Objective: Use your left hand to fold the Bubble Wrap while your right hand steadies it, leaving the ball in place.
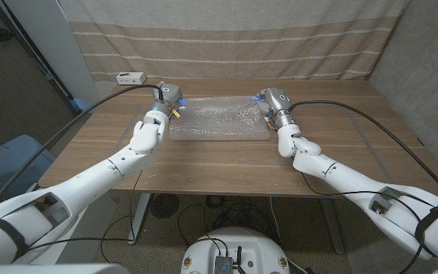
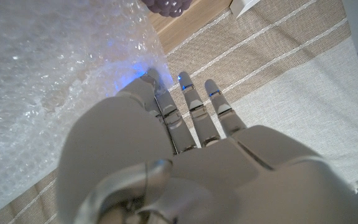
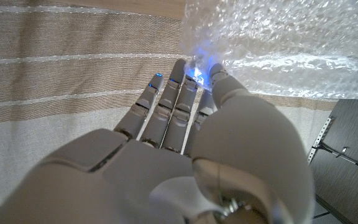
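Observation:
The clear bubble wrap (image 1: 217, 119) is held up by its far corners over the middle of the wooden table (image 1: 226, 167). My left hand (image 1: 165, 102) is at its far left corner. In the left wrist view the thumb and fingertips (image 2: 149, 79) of that hand (image 2: 166, 155) pinch the wrap's edge (image 2: 55, 74). My right hand (image 1: 273, 104) is at the far right corner. Its fingertips (image 3: 199, 67) and thumb close on the wrap (image 3: 278, 37) there. A purple bumpy ball (image 2: 165, 5) sits on the table just past the wrap, seen in the left wrist view.
A small white box (image 1: 130, 77) stands at the table's back left edge. A striped curtain (image 1: 226, 38) hangs behind the table. Black cables (image 1: 341, 110) run along both arms. Bare wood lies in front of the wrap.

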`<control>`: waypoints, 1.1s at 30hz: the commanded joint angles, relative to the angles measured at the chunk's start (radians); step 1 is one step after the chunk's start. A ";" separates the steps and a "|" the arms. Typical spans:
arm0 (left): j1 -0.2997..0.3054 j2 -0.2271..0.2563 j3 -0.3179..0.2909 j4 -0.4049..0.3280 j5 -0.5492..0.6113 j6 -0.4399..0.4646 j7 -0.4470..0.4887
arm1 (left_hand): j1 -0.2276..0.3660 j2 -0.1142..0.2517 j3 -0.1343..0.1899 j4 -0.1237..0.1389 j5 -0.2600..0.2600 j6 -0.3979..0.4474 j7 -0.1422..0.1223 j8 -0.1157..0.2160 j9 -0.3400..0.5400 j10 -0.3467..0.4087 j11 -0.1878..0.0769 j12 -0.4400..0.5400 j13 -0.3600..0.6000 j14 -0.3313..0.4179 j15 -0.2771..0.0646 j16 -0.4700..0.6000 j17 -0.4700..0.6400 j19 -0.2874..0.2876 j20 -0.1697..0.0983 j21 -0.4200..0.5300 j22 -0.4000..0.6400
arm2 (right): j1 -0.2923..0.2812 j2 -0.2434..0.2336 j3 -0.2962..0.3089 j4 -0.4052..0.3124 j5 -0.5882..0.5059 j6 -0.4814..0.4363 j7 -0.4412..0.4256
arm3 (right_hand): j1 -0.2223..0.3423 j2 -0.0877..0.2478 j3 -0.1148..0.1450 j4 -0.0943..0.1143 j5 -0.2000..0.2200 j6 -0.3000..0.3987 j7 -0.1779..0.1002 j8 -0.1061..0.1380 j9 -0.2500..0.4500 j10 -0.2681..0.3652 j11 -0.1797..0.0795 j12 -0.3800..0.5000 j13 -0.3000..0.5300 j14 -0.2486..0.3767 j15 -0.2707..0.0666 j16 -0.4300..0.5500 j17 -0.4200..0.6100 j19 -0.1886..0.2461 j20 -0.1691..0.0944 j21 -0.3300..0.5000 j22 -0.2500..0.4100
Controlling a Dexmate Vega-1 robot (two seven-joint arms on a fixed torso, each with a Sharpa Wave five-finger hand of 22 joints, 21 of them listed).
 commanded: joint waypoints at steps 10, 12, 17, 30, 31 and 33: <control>-0.115 -0.043 0.145 0.149 0.084 0.063 -0.050 | -0.056 -0.015 -0.032 0.021 0.003 -0.355 -0.032 -0.128 -0.021 -0.324 0.052 -0.170 -0.057 -0.161 -0.088 -0.026 0.013 -0.039 0.010 0.001 0.001 | 0.042 0.007 -0.045 0.004 0.020 -0.128 0.092 | -0.030 -0.004 0.018 0.006 0.008 -0.307 -0.049 -0.090 -0.010 -0.260 -0.021 -0.150 -0.044 -0.113 -0.088 -0.072 -0.003 -0.032 0.019 -0.007 0.002; -0.121 -0.043 0.157 0.151 0.101 0.072 -0.060 | -0.069 -0.022 -0.050 0.022 0.003 -0.426 -0.032 -0.126 -0.025 -0.393 0.060 -0.177 -0.071 -0.204 -0.067 -0.027 0.013 -0.053 0.011 -0.003 0.001 | 0.041 0.006 -0.044 -0.003 0.024 -0.141 0.100 | -0.036 -0.007 0.022 0.005 0.009 -0.386 -0.064 -0.094 -0.010 -0.332 -0.027 -0.192 -0.051 -0.132 -0.087 -0.084 -0.005 -0.036 0.022 -0.009 0.001; -0.128 -0.057 0.185 0.165 0.160 0.117 -0.050 | -0.092 -0.026 -0.081 0.027 0.002 -0.525 -0.032 -0.121 -0.030 -0.521 0.079 -0.181 -0.093 -0.280 -0.048 -0.029 0.014 -0.077 0.013 -0.012 0.001 | 0.045 -0.002 -0.052 -0.021 0.021 -0.178 0.125 | -0.046 -0.014 0.023 0.006 0.010 -0.478 -0.069 -0.093 -0.011 -0.405 -0.028 -0.236 -0.057 -0.167 -0.087 -0.102 -0.008 -0.040 0.027 -0.010 0.001; 0.010 -0.001 0.080 -0.039 0.069 0.101 0.100 | -0.202 0.014 -0.108 0.101 0.003 -0.490 -0.017 -0.088 -0.030 -0.540 0.114 -0.146 -0.120 -0.306 -0.026 -0.012 0.016 -0.055 0.015 0.000 0.003 | -0.065 -0.085 0.003 -0.198 0.036 -0.121 0.042 | -0.075 -0.008 0.014 0.016 0.009 -0.363 -0.040 -0.032 -0.010 -0.324 -0.014 -0.225 -0.059 -0.138 -0.070 -0.082 0.003 0.043 0.018 0.024 0.004; 0.024 0.006 0.070 -0.060 0.060 0.094 0.110 | -0.212 0.015 -0.106 0.105 0.006 -0.455 -0.023 -0.078 -0.030 -0.530 0.119 -0.141 -0.124 -0.299 -0.025 -0.010 0.013 -0.054 0.018 0.001 0.003 | -0.078 -0.092 0.009 -0.219 0.034 -0.119 0.038 | -0.076 -0.008 0.013 0.015 0.008 -0.343 -0.036 -0.025 -0.010 -0.312 -0.014 -0.221 -0.058 -0.135 -0.069 -0.080 0.006 0.049 0.015 0.028 0.005; 0.053 0.014 0.051 -0.097 0.045 0.093 0.128 | -0.219 0.014 -0.102 0.105 0.008 -0.433 -0.024 -0.073 -0.030 -0.505 0.119 -0.130 -0.128 -0.291 -0.024 -0.009 0.011 -0.052 0.021 0.002 0.004 | -0.104 -0.103 0.019 -0.261 0.030 -0.120 0.031 | -0.078 -0.005 0.008 0.014 0.008 -0.303 -0.033 -0.013 -0.009 -0.286 -0.010 -0.211 -0.054 -0.110 -0.076 -0.062 0.018 0.069 0.008 0.037 0.006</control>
